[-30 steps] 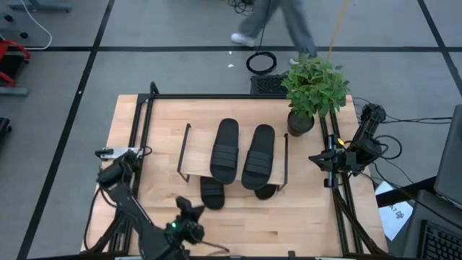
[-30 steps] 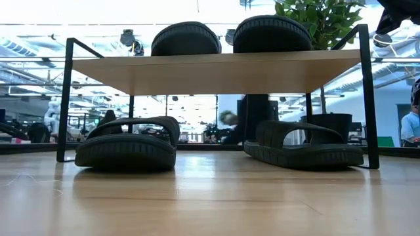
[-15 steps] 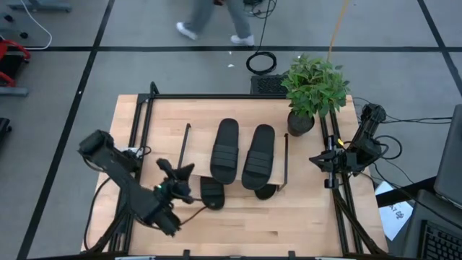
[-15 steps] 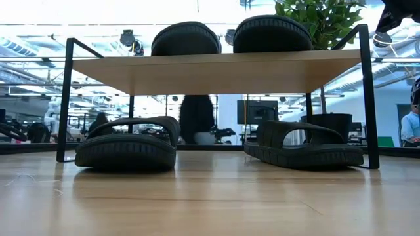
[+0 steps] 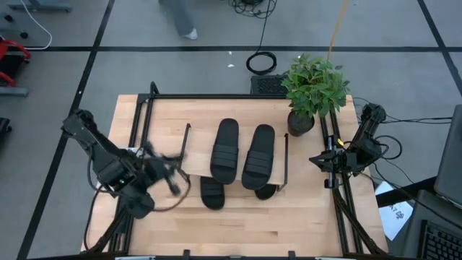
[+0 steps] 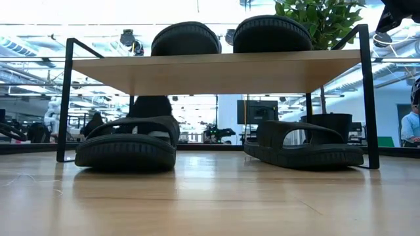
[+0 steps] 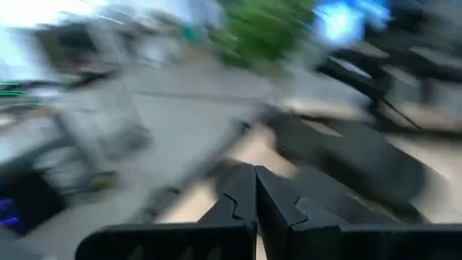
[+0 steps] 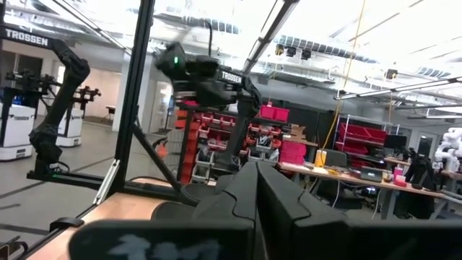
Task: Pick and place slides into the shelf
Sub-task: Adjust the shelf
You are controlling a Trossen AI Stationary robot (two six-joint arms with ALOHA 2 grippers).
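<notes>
Left hand point(image 5: 172, 178) hangs empty over the counter point(image 5: 303, 224) just left of the shelf point(image 6: 216, 71), fingers together; all four slides look stowed, two on the top board point(image 5: 225, 150) point(image 5: 258, 156) and two beneath it point(image 6: 126, 145) point(image 6: 303, 148), so the task reads finished. Right hand point(image 5: 315, 159) waits pressed together at the counter's right rail; "TROSSEN" is readable on room equipment point(image 8: 22, 34).
</notes>
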